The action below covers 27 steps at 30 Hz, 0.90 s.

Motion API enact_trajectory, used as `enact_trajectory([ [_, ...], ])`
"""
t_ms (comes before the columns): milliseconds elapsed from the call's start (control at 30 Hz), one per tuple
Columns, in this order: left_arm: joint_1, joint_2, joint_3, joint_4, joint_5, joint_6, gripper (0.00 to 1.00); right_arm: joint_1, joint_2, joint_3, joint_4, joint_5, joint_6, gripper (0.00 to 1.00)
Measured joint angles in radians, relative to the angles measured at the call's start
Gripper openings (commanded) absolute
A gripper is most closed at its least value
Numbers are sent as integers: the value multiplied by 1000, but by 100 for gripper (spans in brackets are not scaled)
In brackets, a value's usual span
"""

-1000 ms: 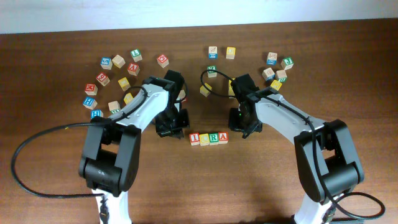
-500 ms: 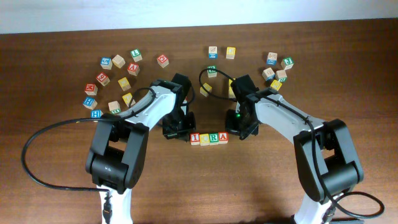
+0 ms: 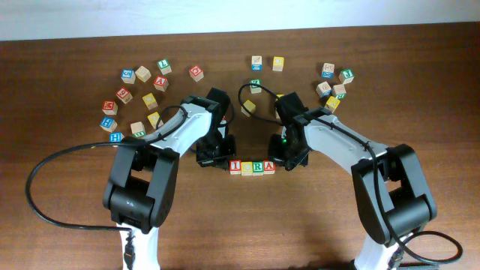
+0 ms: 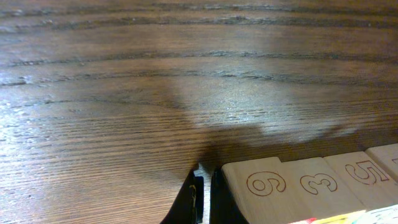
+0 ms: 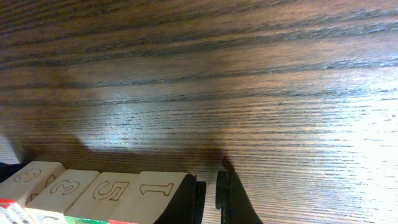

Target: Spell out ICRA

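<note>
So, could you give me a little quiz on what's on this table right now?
1. True or false: the row of four cubes lies between the left hand and the right hand.
2. Seen from overhead, which letter tops the cube nearest the right hand? A) I B) A C) R
3. Fill in: both hands' fingers are ___ (open/shut).
Key: 1 true; 2 B; 3 shut.

**A:** What is sitting on the wooden table point(image 3: 390, 60)?

**B:** A four-cube row point(image 3: 252, 166) is lying between the left gripper point(image 3: 222, 160) and the right gripper point(image 3: 282, 159), just beside each.

**A:** Anything else?

**B:** Some loose cubes point(image 3: 142, 73) are lying scattered beyond the left gripper, out to its left. More cubes point(image 3: 328, 70) are lying beyond the right one, to its right.
</note>
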State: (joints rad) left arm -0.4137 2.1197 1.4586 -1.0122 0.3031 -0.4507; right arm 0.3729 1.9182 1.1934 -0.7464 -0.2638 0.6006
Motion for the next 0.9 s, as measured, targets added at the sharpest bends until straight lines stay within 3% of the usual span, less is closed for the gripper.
enact_trajectory([
  [233, 0, 0, 0, -4, -11, 10, 0, 3, 0, 0, 0, 30, -2, 16],
  [800, 61, 8, 131, -72, -140, 10, 0, 13, -2, 2, -21, 52, -6, 12],
  [833, 61, 8, 131, -71, -140, 10, 0, 13, -2, 2, -20, 52, -2, 13],
  [900, 61, 8, 131, -68, -139, 10, 0, 13, -2, 2, -20, 52, -2, 27],
])
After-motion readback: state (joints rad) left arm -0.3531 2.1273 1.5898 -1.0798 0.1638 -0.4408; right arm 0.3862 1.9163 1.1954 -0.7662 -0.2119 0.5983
